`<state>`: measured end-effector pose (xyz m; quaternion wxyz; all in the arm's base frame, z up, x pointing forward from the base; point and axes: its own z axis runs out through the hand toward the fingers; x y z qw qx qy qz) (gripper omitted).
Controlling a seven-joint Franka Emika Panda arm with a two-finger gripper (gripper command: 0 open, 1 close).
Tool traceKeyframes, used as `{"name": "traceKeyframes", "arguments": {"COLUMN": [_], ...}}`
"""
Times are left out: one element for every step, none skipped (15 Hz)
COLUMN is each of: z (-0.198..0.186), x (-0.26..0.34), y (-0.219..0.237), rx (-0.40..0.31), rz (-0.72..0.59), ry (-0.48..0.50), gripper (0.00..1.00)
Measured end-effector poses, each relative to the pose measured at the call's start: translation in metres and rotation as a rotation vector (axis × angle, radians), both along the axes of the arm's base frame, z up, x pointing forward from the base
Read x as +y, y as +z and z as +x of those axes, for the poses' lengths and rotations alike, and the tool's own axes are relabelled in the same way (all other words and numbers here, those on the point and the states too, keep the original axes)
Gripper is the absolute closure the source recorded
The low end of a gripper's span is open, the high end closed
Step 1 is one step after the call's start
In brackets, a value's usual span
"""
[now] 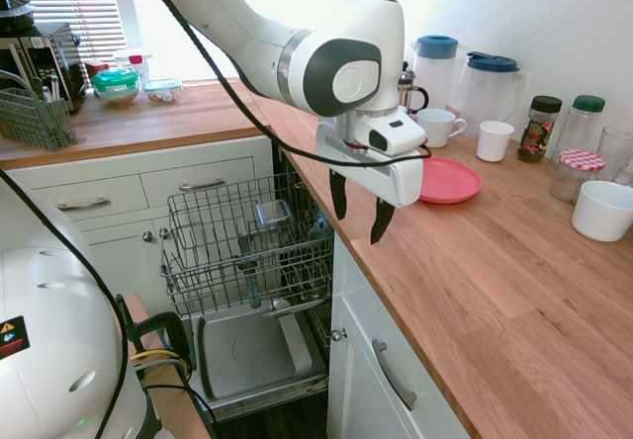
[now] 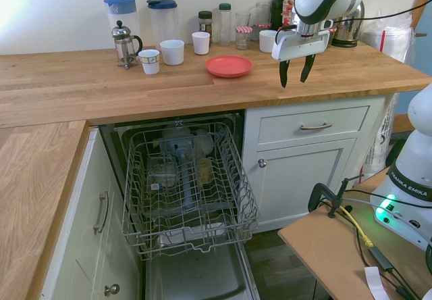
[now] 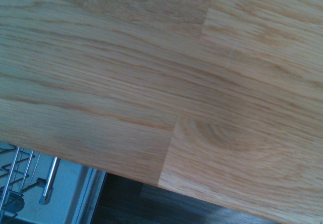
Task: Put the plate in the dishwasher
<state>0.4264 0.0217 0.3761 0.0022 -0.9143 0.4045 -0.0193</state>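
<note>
1. On the wood counter (image 2: 155, 94), plate (image 2: 229, 66) (the coral-red one) is lying flat, nothing on it, btw.
2. Mugs etc. are nearby: white cup (image 2: 200, 42) just behind it, bigger white mug (image 2: 172, 52) and a French press (image 2: 125, 46) off to one side, plus 2 blue-lid pitchers at the back.
3. Gripper (image 2: 294, 72) is over the counter near its front edge, pointing down, fingers spread apart w/ nothing btwn them. Not touching the plate, fwiw.
4. Dishwasher (image 1: 259, 345) is open, door down, wire rack (image 2: 185, 192) pulled out w/ some clear containers etc. in it.
5. Wrist cam: mostly counter wood, w/ a bit of rack + dark floor past the edge.
</note>
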Motion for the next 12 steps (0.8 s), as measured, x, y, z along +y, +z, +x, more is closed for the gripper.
{"name": "traceKeyframes", "arguments": {"z": [0.0, 0.0, 0.002, 0.005, 0.011, 0.018, 0.028, 0.039, 0.052, 0.067, 0.085, 0.103], "x": [0.0, 0.001, 0.002, 0.003, 0.003, 0.003, 0.0, -0.004, -0.011, -0.018, -0.024, -0.028], "y": [0.0, 0.0, 0.002, 0.007, 0.014, 0.022, 0.029, 0.032, 0.032, 0.031, 0.031, 0.031], "rx": [0.0, -0.002, -0.007, -0.018, -0.034, -0.05, -0.063, -0.072, -0.077, -0.087, -0.098, -0.109], "rz": [0.0, 0.001, 0.005, 0.011, 0.02, 0.036, 0.052, 0.068, 0.084, 0.103, 0.132, 0.157], "ry": [0.0, 0.0, -0.002, -0.005, -0.011, -0.024, -0.041, -0.06, -0.082, -0.107, -0.129, -0.144], "gripper": [0.0, 0.0, 0.0, 0.0, 0.0, 0.0, 0.0, 0.0, 0.0, 0.0, 0.0, 0.0]}}
